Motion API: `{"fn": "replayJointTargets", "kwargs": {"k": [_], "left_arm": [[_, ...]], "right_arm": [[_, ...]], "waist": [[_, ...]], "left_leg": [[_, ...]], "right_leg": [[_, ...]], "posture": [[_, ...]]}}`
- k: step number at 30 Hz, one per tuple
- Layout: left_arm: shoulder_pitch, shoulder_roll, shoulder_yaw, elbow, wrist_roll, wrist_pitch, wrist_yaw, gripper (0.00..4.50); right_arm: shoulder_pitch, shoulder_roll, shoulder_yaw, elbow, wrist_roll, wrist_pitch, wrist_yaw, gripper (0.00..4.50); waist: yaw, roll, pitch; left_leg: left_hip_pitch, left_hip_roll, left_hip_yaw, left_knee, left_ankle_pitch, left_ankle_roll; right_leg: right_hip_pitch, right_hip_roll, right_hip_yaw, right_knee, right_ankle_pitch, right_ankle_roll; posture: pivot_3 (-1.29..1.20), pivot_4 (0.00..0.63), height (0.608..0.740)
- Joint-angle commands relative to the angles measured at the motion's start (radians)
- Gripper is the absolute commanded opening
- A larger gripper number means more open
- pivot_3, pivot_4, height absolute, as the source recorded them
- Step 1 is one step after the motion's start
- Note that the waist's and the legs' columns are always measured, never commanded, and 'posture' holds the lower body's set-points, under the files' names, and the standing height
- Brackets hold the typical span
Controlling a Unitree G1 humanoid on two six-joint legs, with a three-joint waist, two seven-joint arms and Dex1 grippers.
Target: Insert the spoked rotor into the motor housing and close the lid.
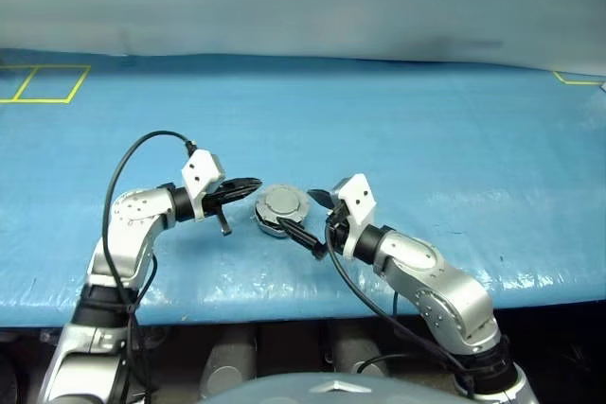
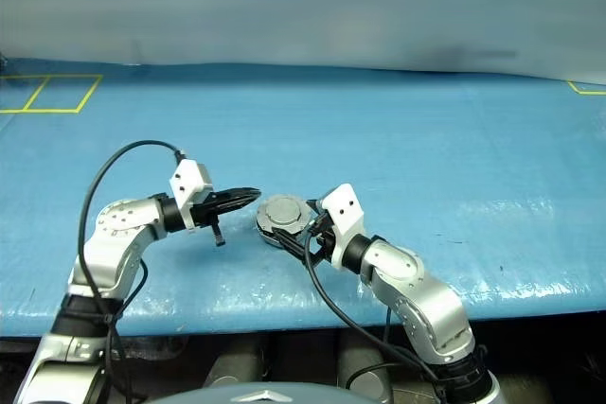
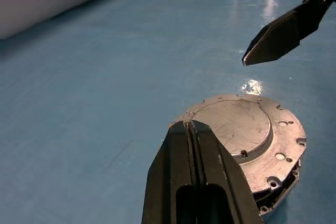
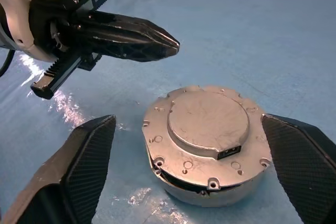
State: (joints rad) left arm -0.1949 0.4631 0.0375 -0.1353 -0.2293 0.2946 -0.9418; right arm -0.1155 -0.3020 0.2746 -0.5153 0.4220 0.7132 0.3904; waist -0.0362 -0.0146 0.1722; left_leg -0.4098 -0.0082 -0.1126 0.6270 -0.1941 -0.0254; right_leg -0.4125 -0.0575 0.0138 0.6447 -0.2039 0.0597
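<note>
right tool (image 4: 194, 177) spread wide, straddling lid (image 4: 207, 121) | left tool (image 4: 170, 45) clenched, empty, just beside it

The housing (image 4: 202, 184) sits on the blue table (image 4: 273, 35) with the lid (image 4: 206, 129) down flat on top, its raised centre up and small holes dotted round its rim. A thin dark gap shows under the lid's near edge. The right gripper (image 4: 202, 174) has its jaws spread wide, one either side of the housing and clear of it. Just beyond, the left gripper (image 4: 170, 45) hangs over the table with its jaws pressed together, tip pointing across above the lid's far side, apart from it.
</note>
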Motion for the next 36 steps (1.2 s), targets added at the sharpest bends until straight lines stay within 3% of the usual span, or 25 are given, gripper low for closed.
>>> {"fn": "replayJointTargets", "kwargs": {"k": [1, 6, 13, 25, 31, 36], "left_arm": [[0.082, -0.028, 0.052, -0.096, -0.041, -0.033, 0.081, 0.0], [0.232, -0.086, 0.046, -0.157, -0.076, -0.078, 0.139, 0.0], [0.329, -0.129, -0.003, -0.156, -0.029, -0.196, 0.197, 0.0], [0.366, -0.134, -0.054, -0.143, -0.036, -0.238, 0.229, 0.0], [0.374, -0.145, -0.063, -0.14, -0.036, -0.25, 0.245, 0.0], [0.385, -0.153, -0.048, -0.13, -0.041, -0.27, 0.267, 0.0]], "right_arm": [[-0.059, 0.002, 0.019, 0.022, -0.022, 0.02, 0.009, 4.48], [-0.139, 0.006, 0.052, 0.112, -0.053, 0.04, 0.032, 4.48], [-0.201, 0.005, 0.095, 0.194, -0.102, 0.03, 0.071, 4.48], [-0.266, 0.065, 0.098, 0.29, -0.165, 0.036, 0.075, 4.48], [-0.275, 0.08, 0.114, 0.293, -0.205, 0.02, 0.069, 3.03], [-0.277, 0.123, 0.134, 0.274, -0.228, 0.043, 0.039, 3.04]], "waist": [[0.0, 0.0, 0.0], [0.001, 0.0, 0.0], [0.004, 0.0, 0.0], [-0.001, 0.001, 0.0], [0.0, 0.001, 0.0], [-0.002, 0.001, 0.0]], "left_leg": [[0.0, 0.0, 0.0, 0.0, 0.0, 0.0], [0.0, 0.0, 0.001, 0.0, 0.0, 0.0], [0.0, 0.0, 0.001, 0.0, 0.0, 0.0], [0.0, 0.0, 0.001, 0.0, 0.0, 0.0], [0.0, 0.0, 0.001, -0.001, 0.0, 0.0], [0.0, 0.0, 0.001, -0.001, 0.0, 0.0]], "right_leg": [[0.0, 0.0, 0.0, 0.0, 0.0, 0.0], [0.0, -0.001, 0.0, 0.0, 0.0, 0.0], [0.0, -0.001, 0.0, 0.0, 0.0, 0.0], [-0.001, -0.001, 0.0, 0.0, 0.0, -0.001], [-0.001, -0.001, 0.0, 0.0, 0.0, -0.001], [-0.002, -0.001, 0.0, 0.0, 0.0, -0.001]], "posture": [[0.0, 0.15, 0.74], [0.0, 0.15, 0.74], [0.0, 0.15, 0.74], [0.0, 0.15, 0.74], [0.0, 0.15, 0.74], [0.0, 0.15, 0.74]]}}
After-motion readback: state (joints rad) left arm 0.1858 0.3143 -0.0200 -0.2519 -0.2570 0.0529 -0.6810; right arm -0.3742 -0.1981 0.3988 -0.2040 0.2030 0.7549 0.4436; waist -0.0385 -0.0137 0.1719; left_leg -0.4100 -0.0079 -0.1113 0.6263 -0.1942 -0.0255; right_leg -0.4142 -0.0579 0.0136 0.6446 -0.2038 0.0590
